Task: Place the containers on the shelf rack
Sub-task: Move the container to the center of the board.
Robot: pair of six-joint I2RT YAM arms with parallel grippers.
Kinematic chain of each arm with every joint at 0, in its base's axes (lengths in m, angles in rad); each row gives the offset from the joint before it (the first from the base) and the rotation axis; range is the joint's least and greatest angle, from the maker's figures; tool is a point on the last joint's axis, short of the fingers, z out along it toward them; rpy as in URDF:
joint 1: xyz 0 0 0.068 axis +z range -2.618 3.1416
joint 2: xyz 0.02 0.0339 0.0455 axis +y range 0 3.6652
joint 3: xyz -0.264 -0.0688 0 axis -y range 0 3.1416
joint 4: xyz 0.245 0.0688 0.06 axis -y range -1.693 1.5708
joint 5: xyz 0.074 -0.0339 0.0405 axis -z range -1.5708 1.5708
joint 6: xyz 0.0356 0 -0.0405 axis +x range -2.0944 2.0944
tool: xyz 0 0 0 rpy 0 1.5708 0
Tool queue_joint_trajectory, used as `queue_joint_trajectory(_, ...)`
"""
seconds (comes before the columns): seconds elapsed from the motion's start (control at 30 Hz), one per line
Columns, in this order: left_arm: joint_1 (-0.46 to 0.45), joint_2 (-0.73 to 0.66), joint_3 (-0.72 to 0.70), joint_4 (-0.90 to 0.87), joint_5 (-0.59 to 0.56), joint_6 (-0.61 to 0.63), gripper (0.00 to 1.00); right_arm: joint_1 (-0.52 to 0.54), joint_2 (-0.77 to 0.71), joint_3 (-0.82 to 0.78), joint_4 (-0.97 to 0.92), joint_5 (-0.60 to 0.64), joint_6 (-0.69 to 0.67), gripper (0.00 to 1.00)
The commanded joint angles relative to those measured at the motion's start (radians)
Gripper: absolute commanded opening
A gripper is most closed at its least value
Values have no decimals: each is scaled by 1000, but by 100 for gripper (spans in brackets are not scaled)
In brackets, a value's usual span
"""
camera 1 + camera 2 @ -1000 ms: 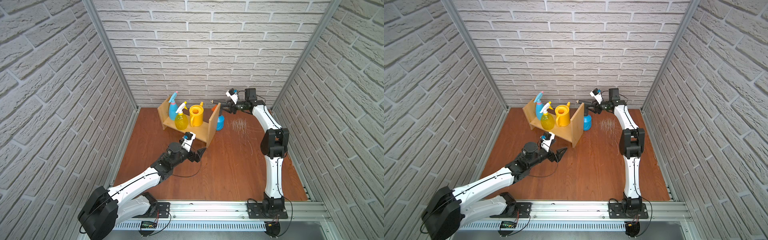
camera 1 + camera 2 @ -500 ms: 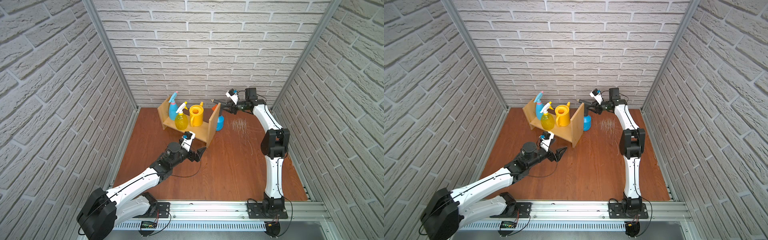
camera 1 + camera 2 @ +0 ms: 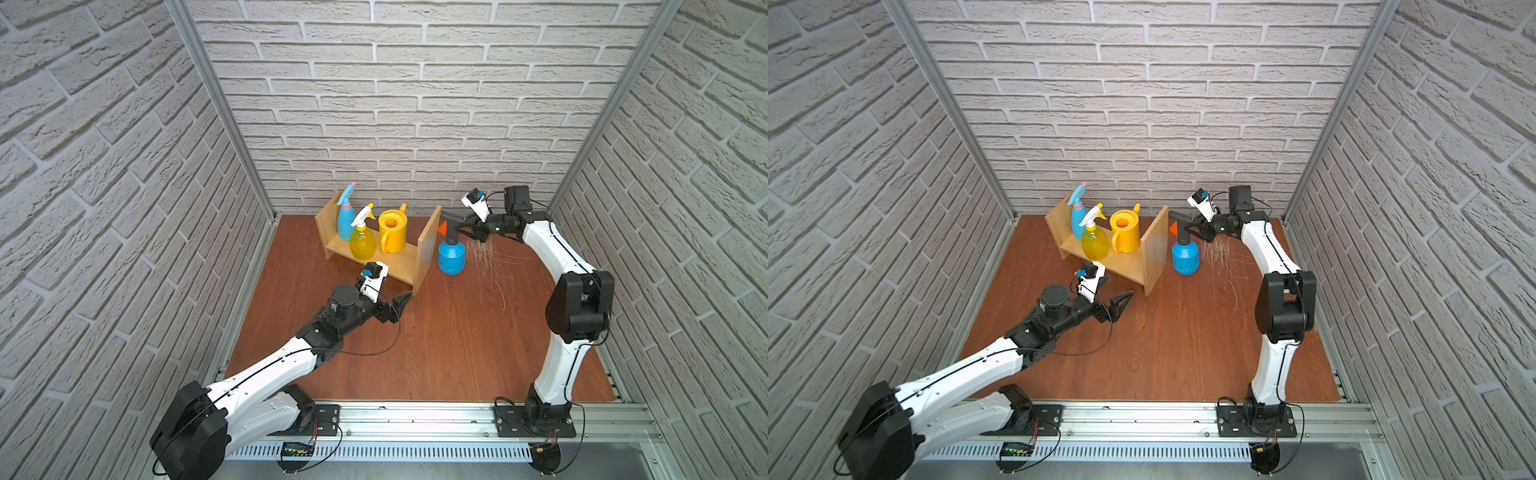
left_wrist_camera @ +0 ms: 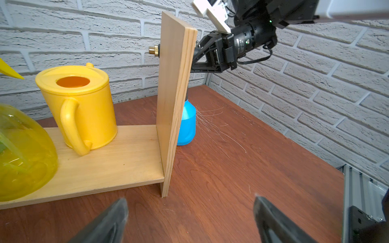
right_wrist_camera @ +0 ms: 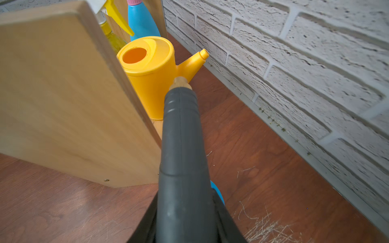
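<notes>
In both top views the wooden shelf rack [image 3: 428,245] [image 3: 1152,253] stands at the back of the table. On its board are a light-blue spray bottle [image 3: 345,222], a translucent yellow spray bottle [image 3: 362,245] and a yellow watering can [image 3: 392,232]. The blue pump sprayer [image 3: 451,259] stands on the table just outside the rack's right end panel. My right gripper [image 3: 467,226] [image 5: 185,195] is shut on its grey handle [image 5: 181,136]. My left gripper [image 3: 399,303] [image 4: 190,201] hangs open and empty over the table, in front of the rack's right end.
The brick back wall [image 3: 415,145] runs close behind the rack and the sprayer. Pale loose fibres lie scattered on the wooden table to the right of the sprayer. A metal rail [image 3: 415,415] carrying both arm bases borders the front.
My right gripper has closed on the sprayer's grey handle. The left arm has barely moved.
</notes>
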Motion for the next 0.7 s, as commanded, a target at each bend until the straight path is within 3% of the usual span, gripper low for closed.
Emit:
queue_joint_trajectory(0.0, 1, -22, 0, 47, 13, 9, 98, -5, -131, -153, 184, 37, 92, 27)
queue_joint_trajectory(0.27, -2, -20, 2, 76, 39, 15, 98, 7, -453, -581, 440, 165, 262, 33)
queue_joint_trajectory(0.67, -32, 0, 25, 98, 63, 36, 98, 34, -689, -789, 332, 281, 295, 39)
